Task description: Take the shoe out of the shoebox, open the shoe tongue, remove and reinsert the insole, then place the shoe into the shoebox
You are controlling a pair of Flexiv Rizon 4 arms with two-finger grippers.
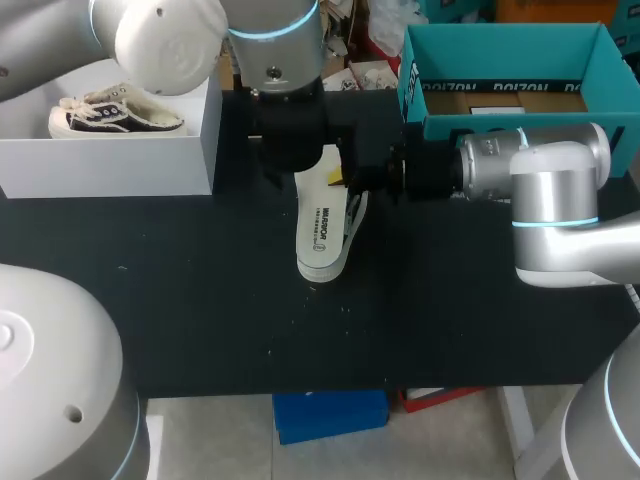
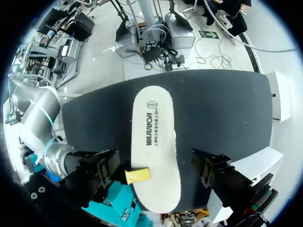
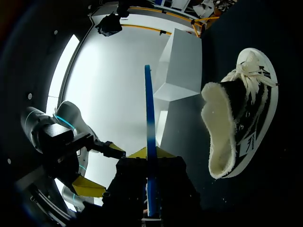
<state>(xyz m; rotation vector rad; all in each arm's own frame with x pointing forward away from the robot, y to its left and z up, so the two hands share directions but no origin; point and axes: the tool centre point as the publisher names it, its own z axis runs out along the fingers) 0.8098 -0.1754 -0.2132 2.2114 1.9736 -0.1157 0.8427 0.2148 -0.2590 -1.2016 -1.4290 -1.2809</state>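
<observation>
The white insole (image 1: 320,225) hangs flat over the middle of the black table, and my right gripper (image 3: 150,152) is shut on its edge. In the right wrist view the insole (image 3: 149,118) is edge-on and shows a blue underside. Below it on the table stands the black shoe (image 3: 239,127) on its sole, with white fleece lining and white laces. My left gripper (image 2: 157,172) is open, its fingers wide apart on either side of the insole (image 2: 154,142) without touching it. A yellow fingertip (image 2: 137,175) of the right gripper pinches the insole's edge.
A white shoebox (image 1: 110,165) stands at the back left with a second shoe (image 1: 115,110) in it. A teal box (image 1: 500,125) stands open at the back right. The table's near half (image 1: 300,330) is bare black surface.
</observation>
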